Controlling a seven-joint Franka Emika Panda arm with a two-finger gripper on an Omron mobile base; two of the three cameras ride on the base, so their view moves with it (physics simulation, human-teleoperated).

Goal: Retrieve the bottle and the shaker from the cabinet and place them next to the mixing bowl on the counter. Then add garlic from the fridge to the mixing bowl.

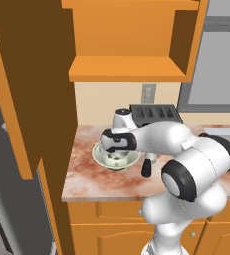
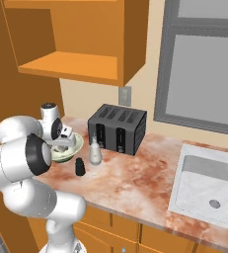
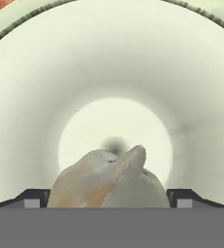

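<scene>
Right base view gives the widest account, taking the mixing bowl [image 2: 70, 148] as the landmark throughout. The worktop [image 2: 135, 183] carries everything, and the open cabinet [image 2: 76, 44] above the bowl has bare shelves. The toaster [image 2: 117, 128] stands behind the bowl and to its sink side. Just beside the bowl on that same side stands the pale bottle [image 2: 95, 151], with the small dark shaker [image 2: 80, 167] in front of it, so I judge both cabinet items already placed. What is left is the garlic [image 3: 108, 180]. In the hand view the bulb sits low over the bowl's pale floor, between the two dark fingers [image 3: 36, 199], which are spread wide on either side of it. Whether they touch its sides I cannot tell; the bulb seems either just let go or about to be. In the left base view the gripper [image 1: 117, 154] hangs directly over the bowl, reaching into it. My judgement: the task is at its last step, with only pulling the hand clear remaining
</scene>
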